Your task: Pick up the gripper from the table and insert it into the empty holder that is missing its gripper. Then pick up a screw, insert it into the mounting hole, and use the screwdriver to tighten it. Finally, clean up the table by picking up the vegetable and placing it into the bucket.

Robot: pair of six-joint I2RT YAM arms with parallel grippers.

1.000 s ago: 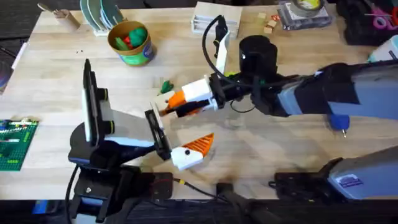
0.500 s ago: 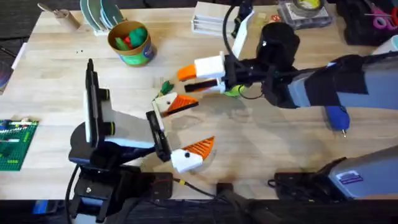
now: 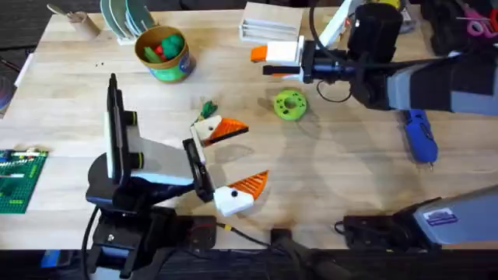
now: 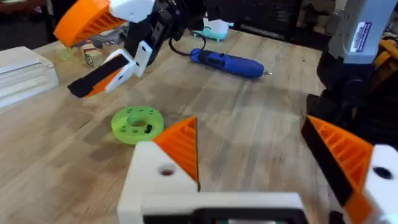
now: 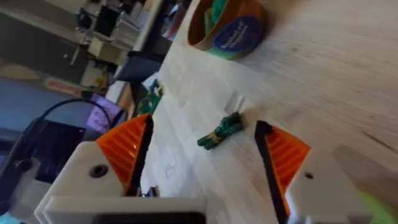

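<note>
one small orange ribbed gripper sits seated in the white holder at the tip of the left claw, near the middle of the wooden tabletop. this claw is open wide and grips nothing; its second white finger, also with an orange pad, lies nearer the robot.

one tiny dark-green vegetable lies just beyond the holder, apart from it. one bucket, yellow-rimmed with red and green toys inside, stands well beyond the holder and to its left. one green round disc with holes lies to the holder's right. one blue screwdriver lies far to the holder's right.

the right claw hangs above the tabletop beyond the disc, its two orange-padded fingers spread apart, empty.
</note>
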